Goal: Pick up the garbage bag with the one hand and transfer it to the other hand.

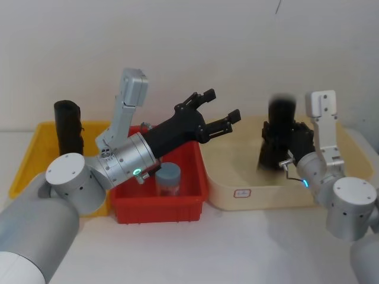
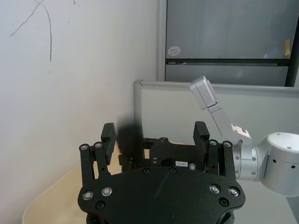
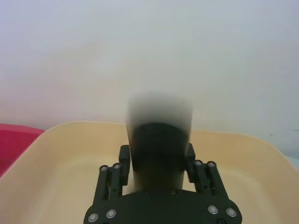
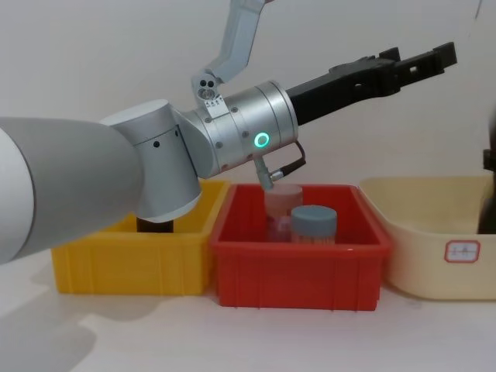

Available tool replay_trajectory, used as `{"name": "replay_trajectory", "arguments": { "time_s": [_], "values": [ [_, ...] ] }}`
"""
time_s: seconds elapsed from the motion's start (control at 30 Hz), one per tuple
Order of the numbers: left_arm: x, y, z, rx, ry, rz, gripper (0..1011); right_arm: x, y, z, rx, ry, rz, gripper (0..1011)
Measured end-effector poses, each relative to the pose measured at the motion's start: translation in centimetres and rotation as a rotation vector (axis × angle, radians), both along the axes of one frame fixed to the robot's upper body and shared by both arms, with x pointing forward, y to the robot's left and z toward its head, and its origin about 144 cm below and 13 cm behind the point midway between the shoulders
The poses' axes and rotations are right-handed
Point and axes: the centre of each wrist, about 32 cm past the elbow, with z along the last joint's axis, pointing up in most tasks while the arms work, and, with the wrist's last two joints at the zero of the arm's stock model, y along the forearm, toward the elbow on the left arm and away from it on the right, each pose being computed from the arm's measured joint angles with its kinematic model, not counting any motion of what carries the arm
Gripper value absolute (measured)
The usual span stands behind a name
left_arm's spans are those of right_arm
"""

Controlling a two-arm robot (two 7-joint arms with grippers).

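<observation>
The garbage bag (image 1: 283, 118), a thick black roll, stands upright above the beige tub (image 1: 237, 171). My right gripper (image 1: 284, 148) is opening around its lower part. In the right wrist view the bag (image 3: 159, 121) rises between the fingers (image 3: 122, 161) of that gripper (image 3: 156, 154). My left gripper (image 1: 222, 105) hangs open and holds nothing, above the red bin (image 1: 198, 177). It points toward the bag from a short distance away. The left wrist view shows this gripper (image 2: 155, 133) with its jaws spread wide. From the chest it (image 4: 422, 60) reaches high to the right.
A slimmer black roll (image 1: 68, 127) stands in the yellow bin (image 1: 32, 151) at the left. The red bin holds a clear jar with a grey-blue lid (image 1: 169, 176). The three containers sit side by side on the white table.
</observation>
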Motion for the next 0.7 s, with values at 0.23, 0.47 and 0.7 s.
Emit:
{"name": "replay_trajectory", "arguments": {
  "time_s": [0.23,0.47,0.7],
  "values": [
    [0.0,0.0,0.0,0.000,0.000,0.000,1001,-0.6,-0.9,0.5,-0.007,-0.006,-0.008,827],
    [0.0,0.0,0.0,0.000,0.000,0.000,1001,-1.3,-1.2,1.1,-0.012,-0.040,0.007,1000],
    [-0.4,0.4,0.0,-0.008,-0.009,0.028,1002,-2.5,-0.8,2.5,-0.016,-0.121,0.043,1000]
  ]
}}
